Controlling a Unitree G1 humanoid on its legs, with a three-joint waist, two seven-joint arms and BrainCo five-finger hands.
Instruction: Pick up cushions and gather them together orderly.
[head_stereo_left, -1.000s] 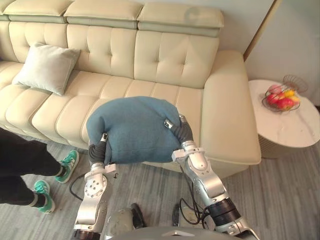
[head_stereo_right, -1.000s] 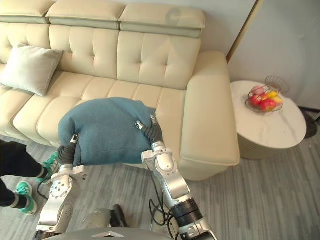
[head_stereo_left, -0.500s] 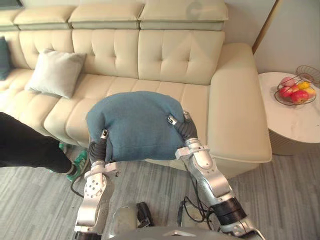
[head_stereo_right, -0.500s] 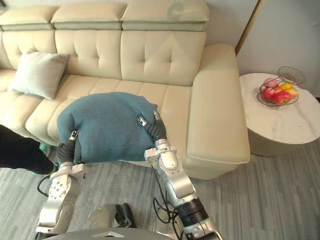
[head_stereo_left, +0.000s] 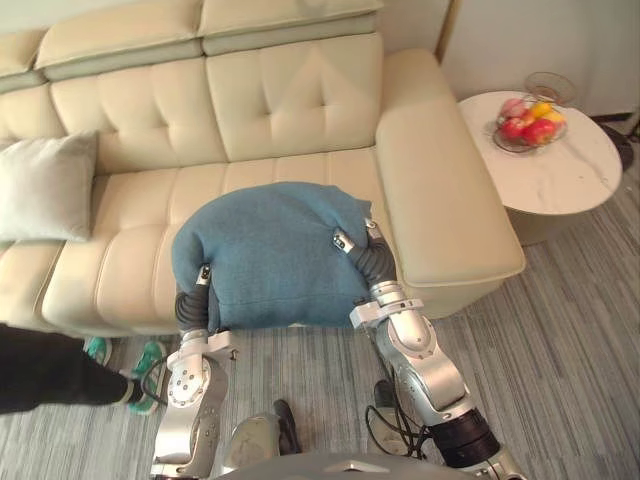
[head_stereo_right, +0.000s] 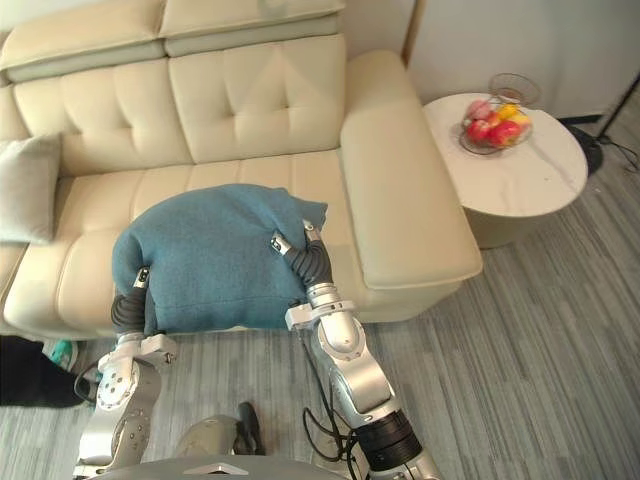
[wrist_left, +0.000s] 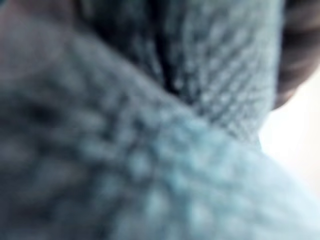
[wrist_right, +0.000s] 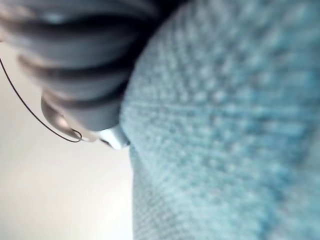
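Observation:
A large blue knitted cushion (head_stereo_left: 265, 255) is held up in front of the cream sofa (head_stereo_left: 290, 110), over its seat's front edge. My left hand (head_stereo_left: 192, 305) is at the cushion's lower left side and my right hand (head_stereo_left: 368, 258) at its right side, both pressed into the cloth. The blue knit (wrist_left: 150, 150) shows very close in the left wrist view, and the same cushion (wrist_right: 225, 125) lies against my right hand's dark cover (wrist_right: 85, 75) in the right wrist view. A pale grey cushion (head_stereo_left: 40, 190) leans on the sofa's backrest at the far left.
A round white side table (head_stereo_left: 560, 170) stands right of the sofa's armrest (head_stereo_left: 440, 190), bearing a wire bowl of fruit (head_stereo_left: 525, 120). A person's dark-trousered leg (head_stereo_left: 40, 370) and green shoe (head_stereo_left: 150, 362) are on the grey floor at the lower left.
The whole picture has shifted: the camera moved, so sofa and grey cushion sit further left. The blue cushion stays held between my hands. The person's leg now shows lower left.

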